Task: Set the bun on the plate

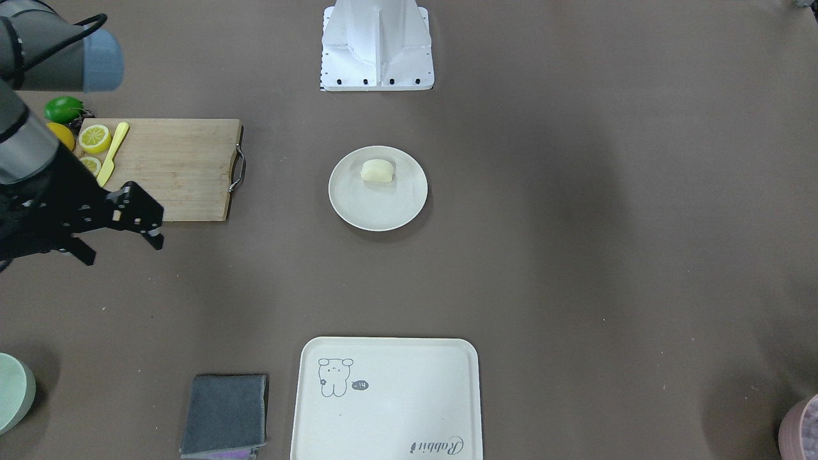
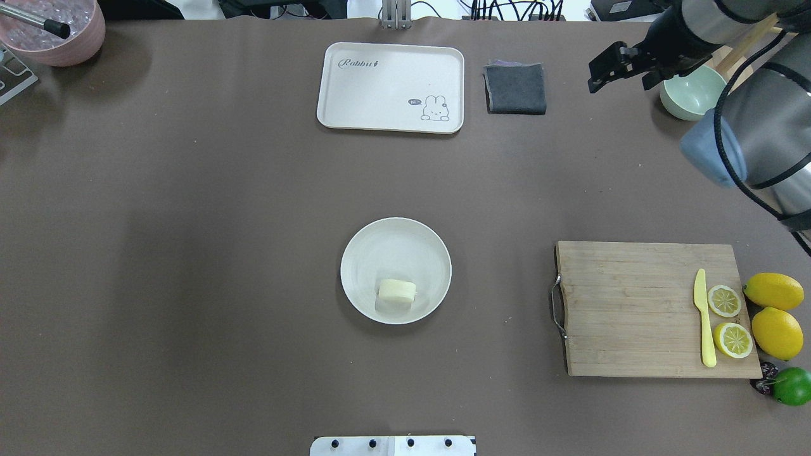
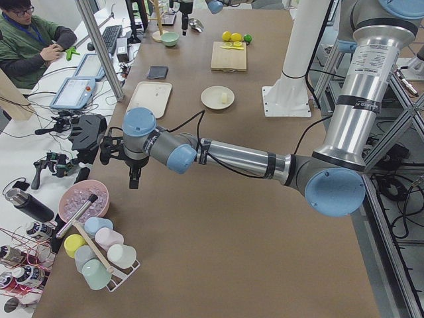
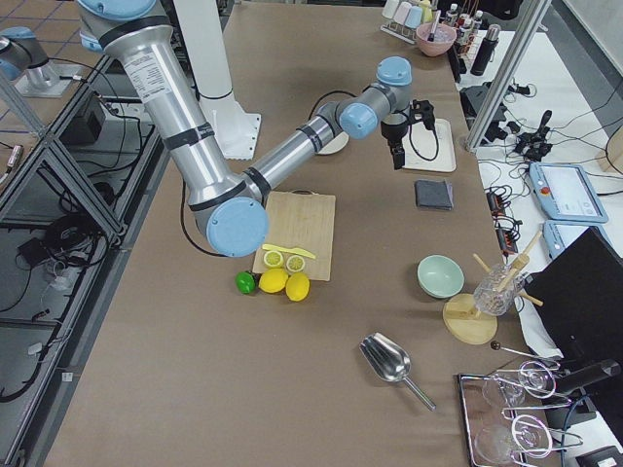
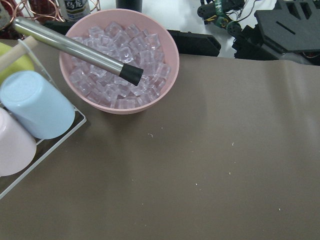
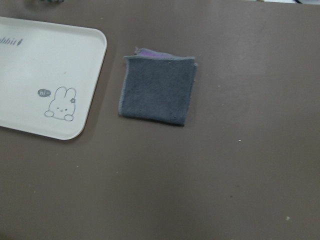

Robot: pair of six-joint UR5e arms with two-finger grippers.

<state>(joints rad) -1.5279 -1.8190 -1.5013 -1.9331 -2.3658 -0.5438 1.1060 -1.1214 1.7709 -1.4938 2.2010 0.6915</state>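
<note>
The pale cream bun (image 1: 378,171) lies on the round off-white plate (image 1: 358,214) in the middle of the table, on the side of the plate nearer the robot's base. In the overhead view the bun (image 2: 397,291) rests alone on the plate (image 2: 396,237), with no gripper close by. My right gripper (image 1: 121,249) hangs open and holds nothing, far to the side past the cutting board; overhead the right gripper (image 2: 621,79) is near the green bowl. My left gripper (image 3: 132,177) shows only in the exterior left view, near the pink bowl, and it is open and holds nothing.
A wooden cutting board (image 2: 633,304) carries a yellow knife and lemon slices, with whole lemons and a lime beside it. A cream tray (image 2: 380,88), a grey cloth (image 2: 515,88) and a pale green bowl (image 2: 690,95) line the far edge. A pink bowl of ice (image 5: 117,60) sits below the left wrist.
</note>
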